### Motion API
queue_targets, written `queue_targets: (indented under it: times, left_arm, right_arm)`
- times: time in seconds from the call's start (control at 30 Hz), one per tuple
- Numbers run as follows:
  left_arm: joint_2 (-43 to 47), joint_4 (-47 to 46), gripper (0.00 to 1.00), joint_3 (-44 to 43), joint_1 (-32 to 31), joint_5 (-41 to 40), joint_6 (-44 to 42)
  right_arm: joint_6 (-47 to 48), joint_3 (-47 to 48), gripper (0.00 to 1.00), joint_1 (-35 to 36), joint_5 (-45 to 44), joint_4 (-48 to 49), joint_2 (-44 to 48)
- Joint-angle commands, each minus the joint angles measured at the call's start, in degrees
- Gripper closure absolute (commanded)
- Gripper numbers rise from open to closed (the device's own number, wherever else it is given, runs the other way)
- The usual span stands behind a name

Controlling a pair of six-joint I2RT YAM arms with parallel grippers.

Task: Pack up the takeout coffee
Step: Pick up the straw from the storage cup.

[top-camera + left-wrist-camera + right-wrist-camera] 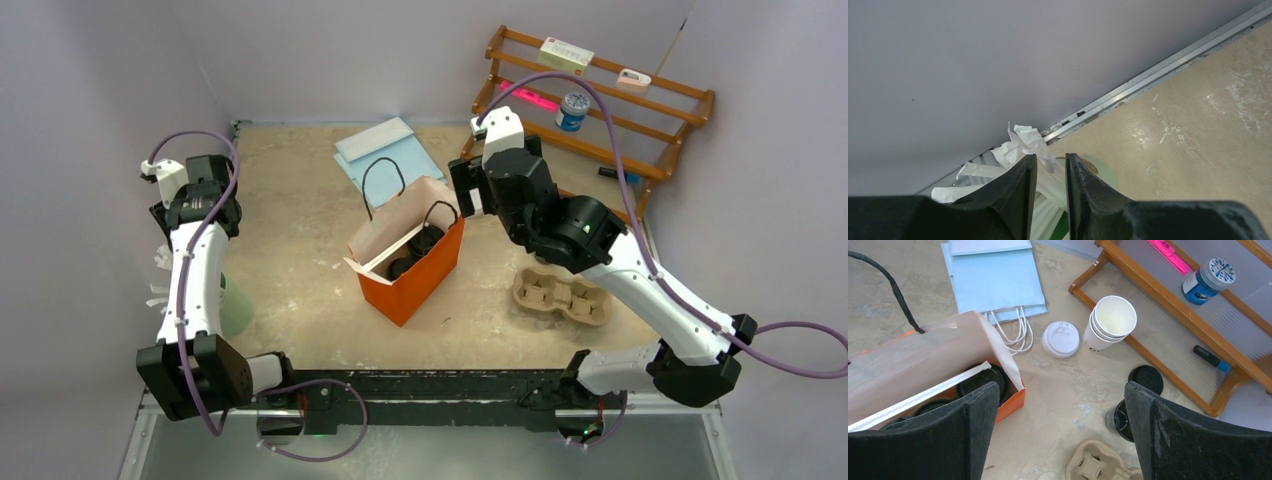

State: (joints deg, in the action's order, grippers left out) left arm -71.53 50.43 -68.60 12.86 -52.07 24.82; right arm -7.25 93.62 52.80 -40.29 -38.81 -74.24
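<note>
**Hovering Between the Bag and the Loose Cup**

We have the right gripper spread wide and empty. It hangs above the beige tabletop, between the orange paper bag and the small open black paper cup. Black-lidded cups sit inside the bag, and a round black plastic lid lies just beside the open cup, by the brown wooden rack.

We judge a paper-wrapped straw comes out next, with the left gripper. For that lid, come straight down, centre it between the fingers, and keep clear of the rack rail. Room is tight there, with the stacked white paper cups and a white plastic lid just behind. The brown pulp carrier sits just in front, and the open floor lies towards the bag.

Over by the wall, the left gripper has its fingers nearly together among white paper wrappers. We cannot tell whether it pinches one.
</note>
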Motion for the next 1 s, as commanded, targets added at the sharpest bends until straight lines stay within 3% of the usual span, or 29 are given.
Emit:
queue_targets:
  times: [0.0, 0.17, 0.43, 0.57, 0.7, 0.8, 0.97]
  left_arm:
    - [0.0, -2.0, 0.73, 1.0, 0.8, -1.2, -0.7]
    - [-0.2, -0.3, 1.0, -0.4, 0.8, -0.1, 0.4]
    - [-1.2, 11.8, 1.0, -11.7, 0.8, 3.1, 11.1]
    - [-1.2, 17.9, 1.0, -22.3, 0.8, 7.3, 16.5]
    - [-0.6, 21.0, 1.0, -34.7, 0.8, 13.3, 16.2]
    - [-0.5, 21.5, 1.0, -46.4, 0.8, 21.0, 15.7]
    - [4.3, 8.7, 1.0, -51.4, 0.8, 49.1, 14.7]
  right_arm:
    - [1.0, 0.4, 0.04, -0.2, 0.4, 1.6, 0.3]
    - [0.8, 0.0, 0.04, -0.2, 0.5, 1.5, 0.2]
    - [0.8, -0.7, 0.04, -0.2, 0.8, 2.1, 0.5]
    - [1.0, -2.1, 0.04, -0.2, 1.2, 3.2, 1.5]
    - [1.1, -3.6, 0.04, -0.2, 1.4, 5.1, 2.7]
    - [1.1, -5.2, 0.04, -0.2, 1.3, 6.8, 3.6]
    - [1.1, -7.4, 0.06, -0.2, -1.7, 11.6, 5.1]
